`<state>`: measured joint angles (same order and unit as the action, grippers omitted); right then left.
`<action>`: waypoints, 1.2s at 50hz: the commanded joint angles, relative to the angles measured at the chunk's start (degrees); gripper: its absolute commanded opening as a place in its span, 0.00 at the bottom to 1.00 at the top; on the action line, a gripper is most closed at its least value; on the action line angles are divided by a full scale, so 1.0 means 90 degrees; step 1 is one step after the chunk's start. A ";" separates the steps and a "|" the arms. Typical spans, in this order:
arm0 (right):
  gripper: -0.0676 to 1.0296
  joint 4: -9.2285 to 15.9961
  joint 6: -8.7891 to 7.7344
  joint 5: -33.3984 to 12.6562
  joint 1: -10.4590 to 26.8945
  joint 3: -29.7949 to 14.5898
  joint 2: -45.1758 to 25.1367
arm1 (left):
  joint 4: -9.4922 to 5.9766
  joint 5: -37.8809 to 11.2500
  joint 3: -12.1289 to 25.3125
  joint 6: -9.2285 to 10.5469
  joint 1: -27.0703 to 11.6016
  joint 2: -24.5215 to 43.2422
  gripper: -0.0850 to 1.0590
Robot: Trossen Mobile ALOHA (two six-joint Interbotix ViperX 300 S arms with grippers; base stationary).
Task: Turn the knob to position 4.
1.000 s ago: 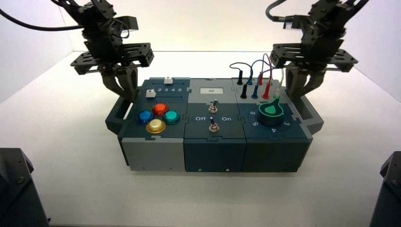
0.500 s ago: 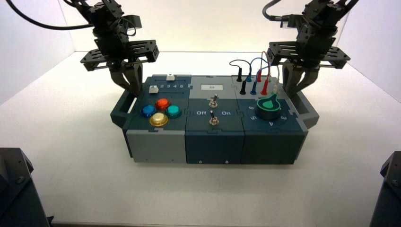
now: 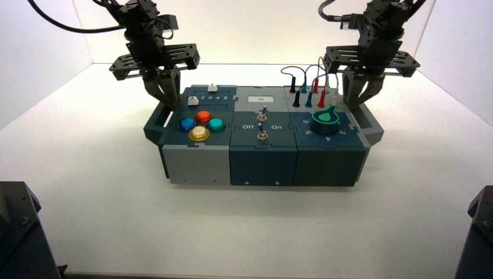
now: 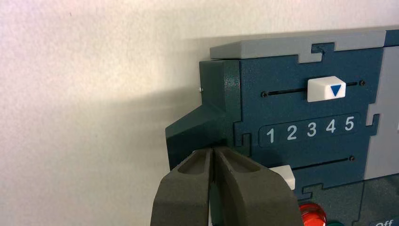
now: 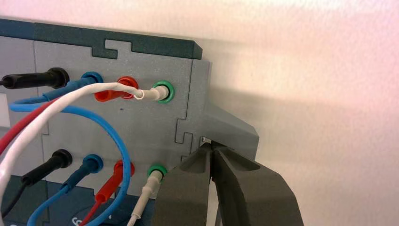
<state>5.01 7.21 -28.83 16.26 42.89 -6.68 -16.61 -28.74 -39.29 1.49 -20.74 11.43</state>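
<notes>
Two clenched claws sit at the box's ends, neither one on the knob [image 3: 324, 124].

The left claw [image 3: 171, 106] is by the left side handle [image 3: 155, 128], the right claw [image 3: 351, 107] by the right one [image 3: 374, 128], perhaps to set the box [image 3: 263, 165] in place. The green-topped knob is at the box's near right, numeral 4 [image 3: 328, 139] beside it; from here I can't fairly read its setting, so I'd judge the turn left to do. Pale surface [image 3: 250, 232], plain whitish walls [image 3: 250, 35].
</notes>
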 commanded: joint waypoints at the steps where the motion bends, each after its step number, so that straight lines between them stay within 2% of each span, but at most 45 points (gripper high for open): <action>1: 0.04 0.0088 -0.0010 0.0010 0.0195 -0.0137 0.0117 | -0.0049 -0.0039 0.0195 0.0039 -0.0186 -0.0146 0.05; 10: 0.04 0.0088 0.0049 -0.0039 0.0195 0.0098 0.0605 | -0.0020 0.0039 -0.0156 0.0244 -0.0186 -0.0723 0.05; 17: 0.04 0.0107 0.0068 -0.0166 0.0195 0.0215 0.1016 | -0.0020 0.0049 -0.0361 0.0264 -0.0186 -0.1084 0.05; 27: 0.04 0.0098 0.0039 -0.0527 0.0205 0.0186 0.1611 | -0.0029 -0.0059 -0.0400 0.0273 -0.0186 -0.1406 0.05; 37: 0.04 0.0117 0.0049 -0.0898 0.0625 0.0264 0.1992 | -0.0039 -0.0107 -0.0557 0.0273 -0.0195 -0.1797 0.05; 47: 0.04 0.0400 0.0049 -0.0986 0.0928 0.0400 0.2168 | -0.0029 -0.0107 -0.0596 0.0273 -0.0195 -0.2236 0.05; 60: 0.04 0.0635 0.0049 -0.1084 0.1123 0.0488 0.2334 | -0.0039 -0.0117 -0.0615 0.0273 -0.0195 -0.2275 0.05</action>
<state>9.93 7.56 -38.85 25.40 47.55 12.66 -16.79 -29.97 -45.35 3.69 -22.41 -7.82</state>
